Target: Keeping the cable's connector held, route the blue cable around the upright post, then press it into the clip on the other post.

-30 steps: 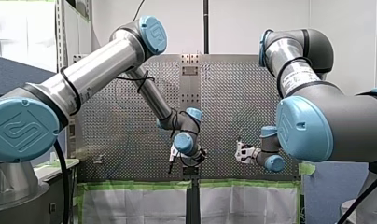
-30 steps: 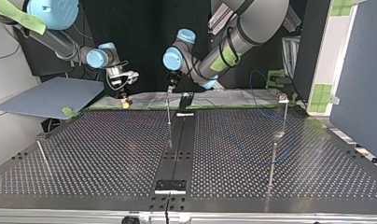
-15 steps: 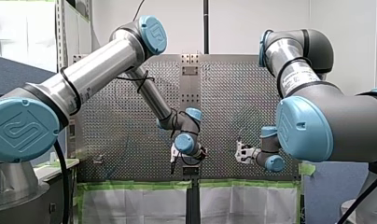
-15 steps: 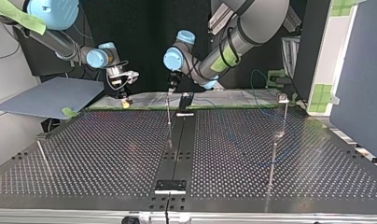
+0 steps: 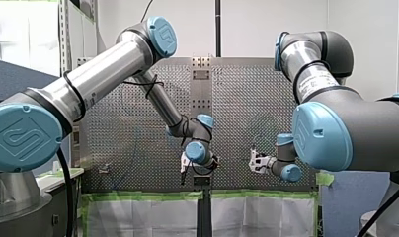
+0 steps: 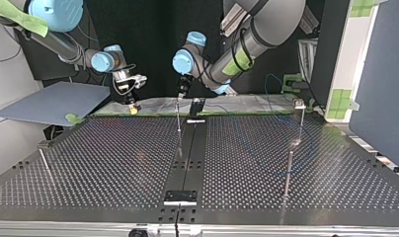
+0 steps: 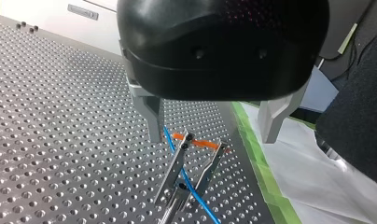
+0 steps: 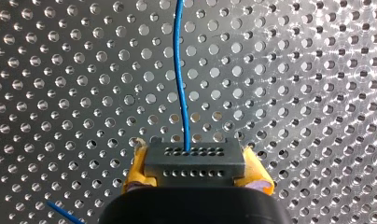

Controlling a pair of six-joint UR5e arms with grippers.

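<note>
Holding the connector (image 8: 194, 161) in my right gripper (image 6: 133, 105), at the far left of the top view, with jaws wide apart and yellow pads (image 8: 135, 169) pressed on its two sides. Leaving the connector's middle, the blue cable (image 8: 179, 74), straight ahead of that gripper over the perforated table (image 8: 294, 93). Hovering with my left gripper (image 7: 213, 137) at the table's far middle, right over the clip (image 7: 184, 170) on its thin post (image 6: 178, 118) — jaws wide, gripping nothing. Running close along the inner face of one metal finger (image 7: 154, 114), touching or just beside, cannot tell which; well apart from the other finger, then down between the clip's two prongs. Lying across the prong tips, an orange strip (image 7: 200, 143). Standing at the right of the top view, the upright post (image 6: 301, 123), with faint blue cable on the table near it — cannot tell whether wrapped round it
</note>
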